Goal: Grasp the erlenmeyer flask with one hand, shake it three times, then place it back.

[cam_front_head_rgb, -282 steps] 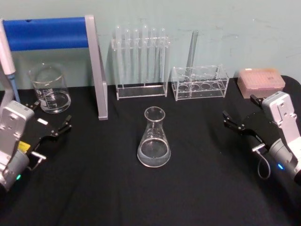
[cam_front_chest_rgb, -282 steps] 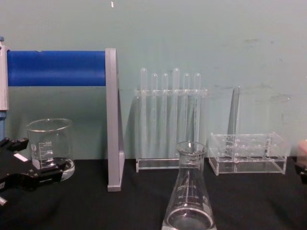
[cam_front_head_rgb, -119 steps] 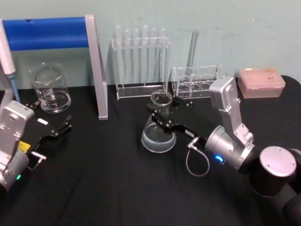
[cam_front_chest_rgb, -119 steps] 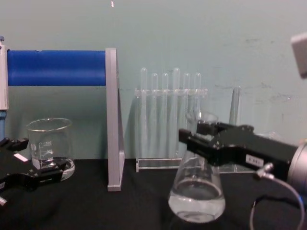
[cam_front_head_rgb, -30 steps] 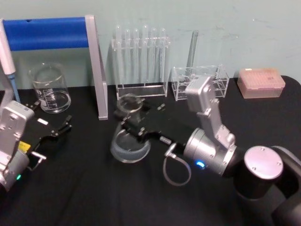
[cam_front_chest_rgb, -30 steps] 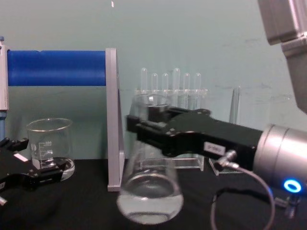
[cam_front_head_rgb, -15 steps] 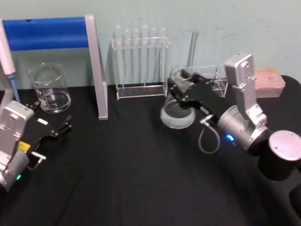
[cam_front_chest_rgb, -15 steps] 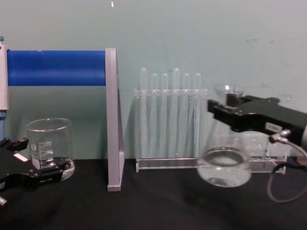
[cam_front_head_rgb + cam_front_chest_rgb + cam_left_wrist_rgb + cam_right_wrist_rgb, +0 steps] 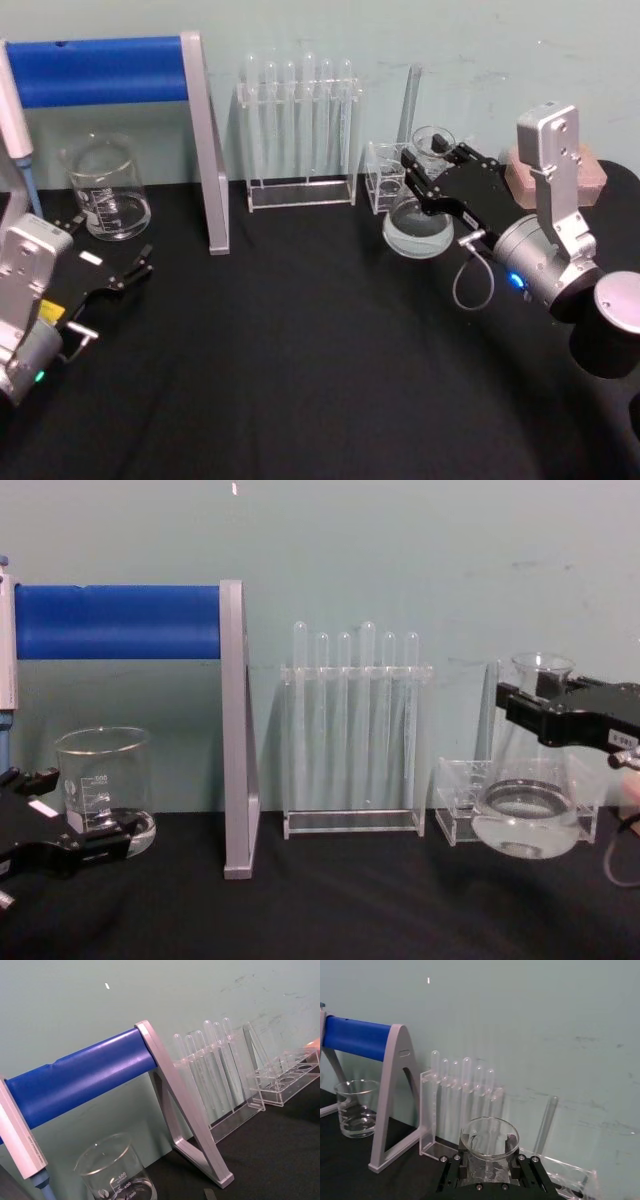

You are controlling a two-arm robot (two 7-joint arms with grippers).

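Erlenmeyer flask (image 9: 416,232) of clear conical glass, likely light, slick and fragile, hangs just before the low clear plastic rack (image 9: 381,182), black right hand (image 9: 431,160) clamped on its narrow neck, seemingly the best hold; black left hand (image 9: 112,240) rests open far left of that rack.

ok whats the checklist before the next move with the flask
1. Grip: right gripper shut on the neck of the erlenmeyer flask: ok.
2. Flask lifted off the black table: ok.
3. Flask near upright, liquid low in its base: ok.
4. Gap to the low clear rack behind it: cannot tell.
5. Left gripper open, parked by the beaker, far from the flask: ok.
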